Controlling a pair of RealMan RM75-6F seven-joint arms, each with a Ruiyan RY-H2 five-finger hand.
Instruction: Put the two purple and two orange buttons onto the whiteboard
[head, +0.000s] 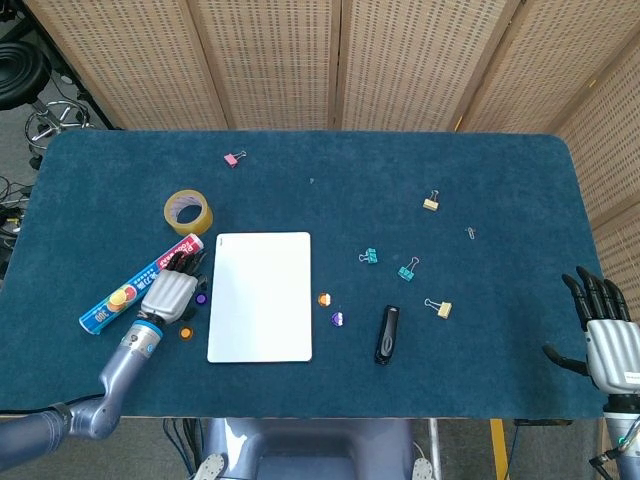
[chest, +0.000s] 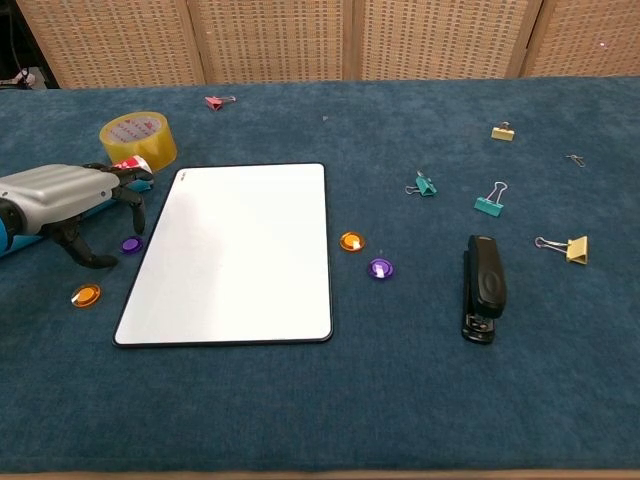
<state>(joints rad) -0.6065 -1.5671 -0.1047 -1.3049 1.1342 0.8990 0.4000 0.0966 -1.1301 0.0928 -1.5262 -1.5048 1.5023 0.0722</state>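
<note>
Head view, whiteboard: whiteboard (head: 260, 296) lies flat near the table's middle, nothing on it
Head view, buttons: one purple button (head: 200, 298) and one orange button (head: 185, 332) lie on the cloth just left of the board; a second orange button (head: 324, 299) and second purple button (head: 338, 319) lie just right of it
Head view, left hand: left hand (head: 170, 289) is palm down beside the board's left edge, fingers pointing away from the robot; it holds nothing; the purple button shows just beside it
Head view, right hand: right hand (head: 604, 330) hangs off the table's right corner, fingers spread and straight, empty
Head view, other things: tape roll (head: 188, 211), foil box (head: 140, 285), black stapler (head: 387, 334)
Chest view, left hand: fingers (chest: 128, 196) curve down toward the cloth, thumb lower, apart; nothing is between them; whether a fingertip touches the purple button I cannot tell
Chest view, buttons: all four are off the board, two on each side
</note>
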